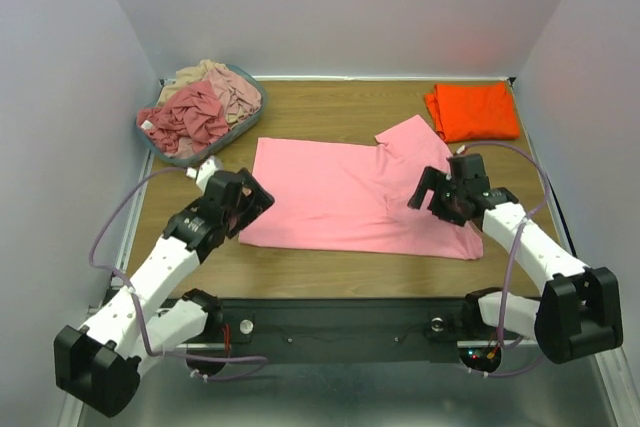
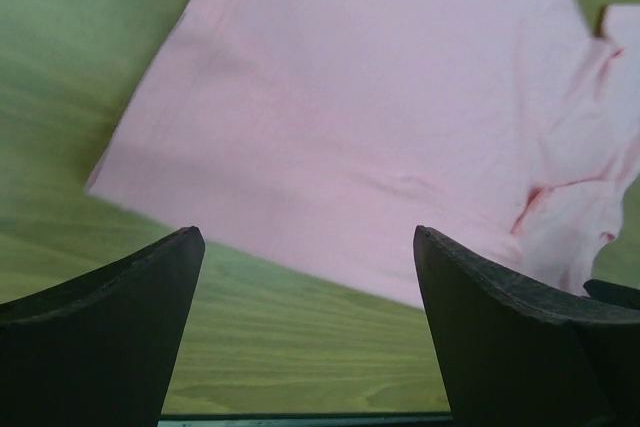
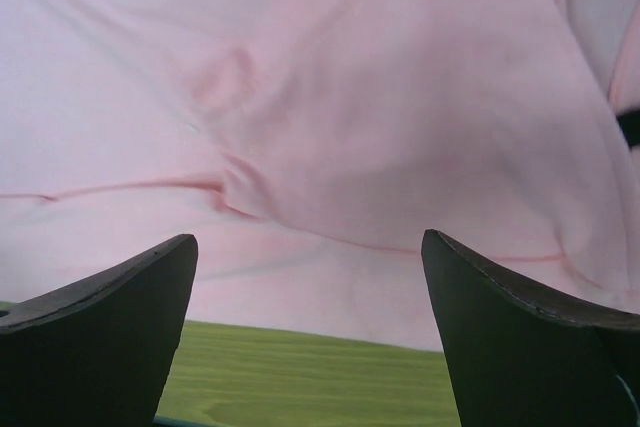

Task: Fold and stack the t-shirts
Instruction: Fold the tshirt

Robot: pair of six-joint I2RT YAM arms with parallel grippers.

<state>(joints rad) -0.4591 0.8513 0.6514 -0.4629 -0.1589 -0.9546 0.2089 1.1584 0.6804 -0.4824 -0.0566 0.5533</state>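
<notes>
left gripper (image 1: pixel 250 204) jaws apart, empty, at left edge of pink t-shirt (image 1: pixel 340 192) lying flat mid-frame. right gripper (image 1: pixel 432 192) also apart, empty, over its right side. Folded orange t-shirt (image 1: pixel 472 110) upper right. Rumpled rose and beige shirts (image 1: pixel 195 112) in basket (image 1: pixel 162 154) upper left.

The wooden table (image 1: pixel 330 107) bears a light pink t-shirt (image 1: pixel 340 197) spread flat at its middle, an orange t-shirt (image 1: pixel 472 111), apparently folded, at the far right corner, and a grey-blue basket (image 1: pixel 170 156) at the far left.

Bright even light, soft shadows; orange t-shirt (image 1: pixel 472 112) oversaturated, red glow on wall (image 1: pixel 488 55) behind it; wrist views soft, greenish worktop (image 2: pixel 300 367).
</notes>
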